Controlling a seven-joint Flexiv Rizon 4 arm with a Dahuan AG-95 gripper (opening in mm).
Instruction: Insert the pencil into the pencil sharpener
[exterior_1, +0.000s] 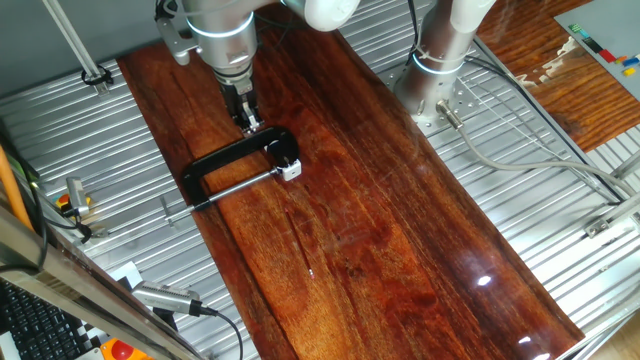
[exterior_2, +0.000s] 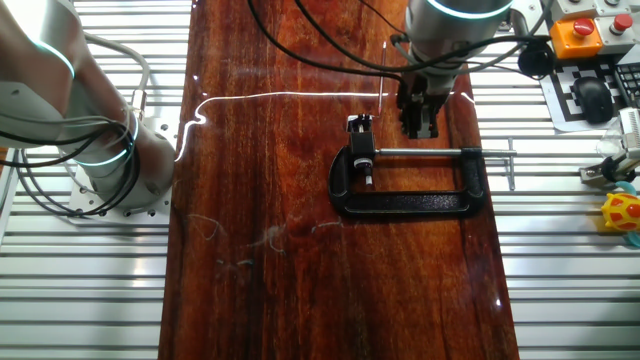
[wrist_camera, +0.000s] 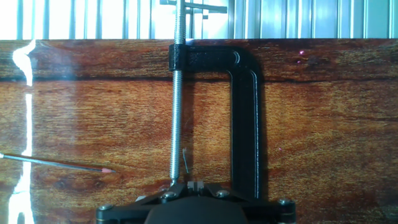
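Note:
The pencil (wrist_camera: 56, 163) is a thin stick lying flat on the wooden board, its red tip pointing at the steel rod; it is the faint thin line (exterior_2: 382, 78) in the other fixed view. The pencil sharpener (exterior_1: 290, 170), a tiny white block (exterior_2: 357, 124), sits at the jaw end of the black C-shaped clamp (exterior_1: 238, 160). My gripper (exterior_1: 247, 122) hangs over the clamp next to the rod, with the pencil off to its side. Its fingers (wrist_camera: 196, 185) are shut with nothing visible between them. In the hand view the gripper body hides the sharpener.
The clamp's steel rod (wrist_camera: 177, 112) and black frame (wrist_camera: 245, 118) run away from the hand across the board (wrist_camera: 323, 124). Ribbed metal tabletop (exterior_1: 560, 230) flanks the board. The arm's base (exterior_2: 100, 160) stands beside it, with cables around.

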